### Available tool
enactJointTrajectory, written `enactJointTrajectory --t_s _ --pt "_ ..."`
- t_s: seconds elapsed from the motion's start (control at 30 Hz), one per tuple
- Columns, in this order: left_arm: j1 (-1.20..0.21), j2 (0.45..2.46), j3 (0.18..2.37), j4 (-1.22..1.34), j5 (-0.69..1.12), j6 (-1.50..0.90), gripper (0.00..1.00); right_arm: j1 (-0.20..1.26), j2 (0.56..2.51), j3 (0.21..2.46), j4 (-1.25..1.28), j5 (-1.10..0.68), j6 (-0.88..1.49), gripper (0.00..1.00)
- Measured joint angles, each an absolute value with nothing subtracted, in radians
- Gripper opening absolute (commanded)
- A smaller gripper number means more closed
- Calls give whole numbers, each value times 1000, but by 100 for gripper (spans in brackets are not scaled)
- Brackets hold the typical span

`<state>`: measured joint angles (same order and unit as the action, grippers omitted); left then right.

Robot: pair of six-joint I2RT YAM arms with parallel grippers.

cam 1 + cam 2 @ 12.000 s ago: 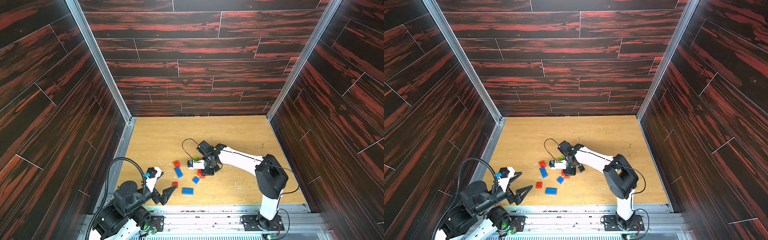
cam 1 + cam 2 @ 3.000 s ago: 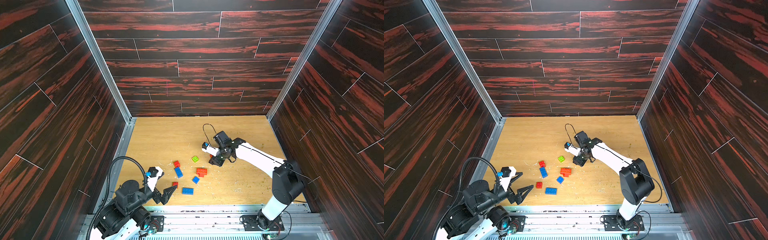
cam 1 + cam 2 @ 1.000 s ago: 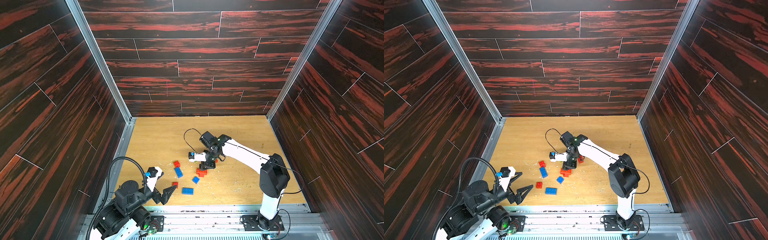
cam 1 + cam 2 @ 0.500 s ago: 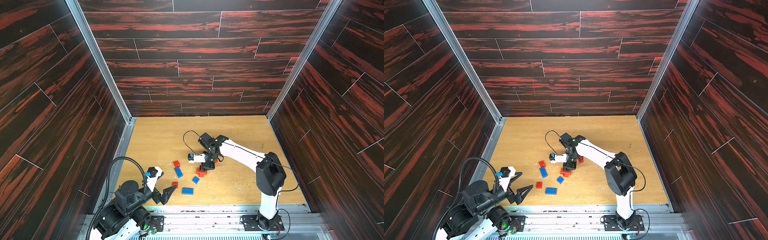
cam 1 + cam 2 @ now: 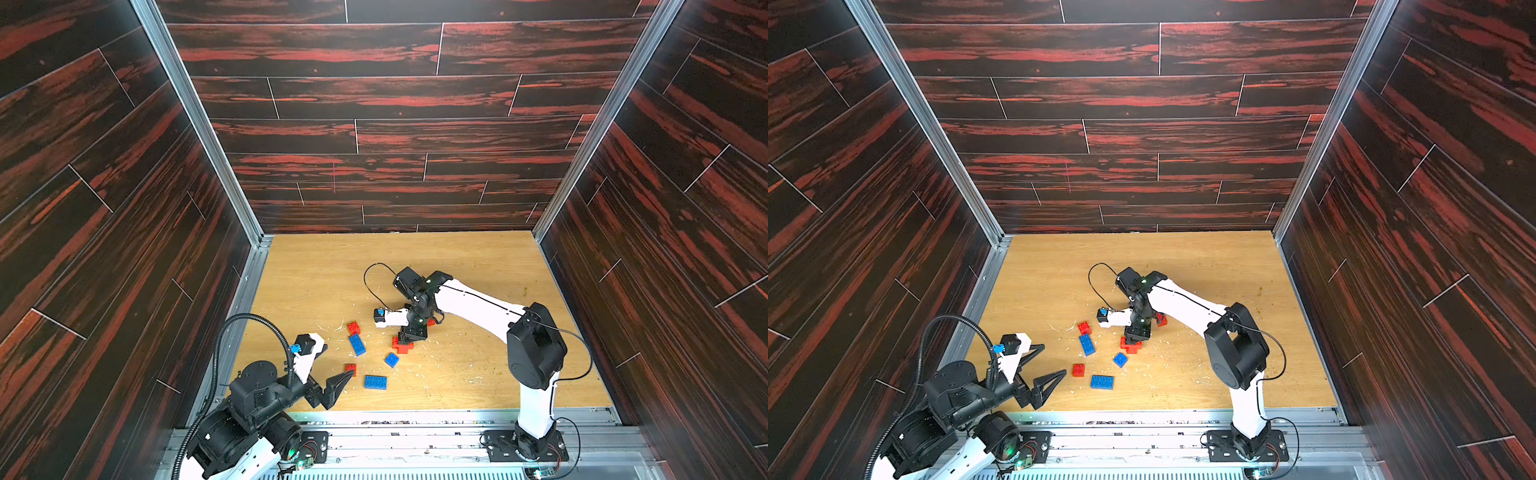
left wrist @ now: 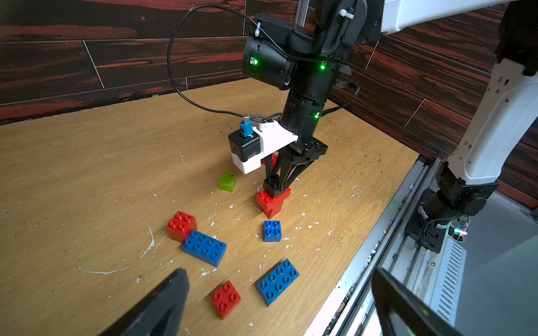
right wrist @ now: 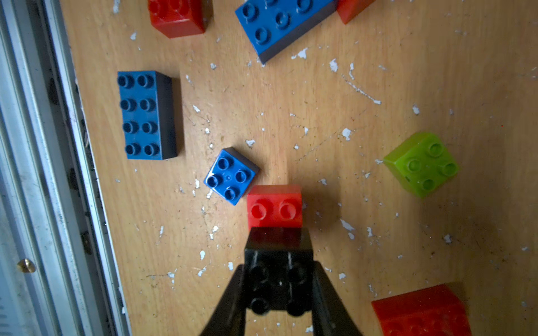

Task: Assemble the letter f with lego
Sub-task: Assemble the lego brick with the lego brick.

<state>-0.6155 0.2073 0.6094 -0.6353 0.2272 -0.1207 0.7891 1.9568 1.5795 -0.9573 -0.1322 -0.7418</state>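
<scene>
- While your right gripper [image 7: 279,269] stands clamped on the small black square studded plastic brick [image 6: 271,185], that brick sits over one half of the red studded plastic base [image 7: 275,208] in mid-worktop, apparently touching it, with two red studs showing.
- Press down off-centre and the red base may tip or skate across the scuffed wooden worktop [image 5: 457,266], since nothing braces it.
- If the studs are not lined up, the black brick could seat crooked or not at all, and could lift away with the gripper when you let go.
- The small blue square plastic brick [image 7: 230,176] lies just beside the red base's corner, so a sliding base would likely knock it.
- Your left gripper [image 5: 1054,358], jaws spread wide and holding nothing, hangs near the worktop's front left, well apart from the build and too far to steady it.
- The lime green square plastic brick [image 7: 422,164], two blue oblong plastic bricks [image 6: 203,247] and loose red square plastic bricks [image 6: 225,298] lie scattered nearby. The letter looks barely begun.
</scene>
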Motion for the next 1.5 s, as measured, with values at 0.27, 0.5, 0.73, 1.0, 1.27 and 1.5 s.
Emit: enactJointTrajectory --t_s 0.27,0.5,0.73,1.0,1.27,1.5 --pt "-616 207 609 -635 227 -121 100 794 1975 1607 -987 -118 -734 20" --pt "-616 207 609 -635 227 -121 100 796 1980 1612 -1001 -117 -734 20" --pt "-616 207 609 -635 227 -121 100 799 1980 1612 -999 -112 -735 20" --pt "-616 207 609 -635 227 -121 100 801 1987 1612 -994 -112 -735 20" --pt "-616 207 609 -635 227 -121 100 801 1977 1586 -969 -109 -733 20" --pt "-616 207 609 -635 226 -121 100 803 1970 1574 -955 -102 -722 20"
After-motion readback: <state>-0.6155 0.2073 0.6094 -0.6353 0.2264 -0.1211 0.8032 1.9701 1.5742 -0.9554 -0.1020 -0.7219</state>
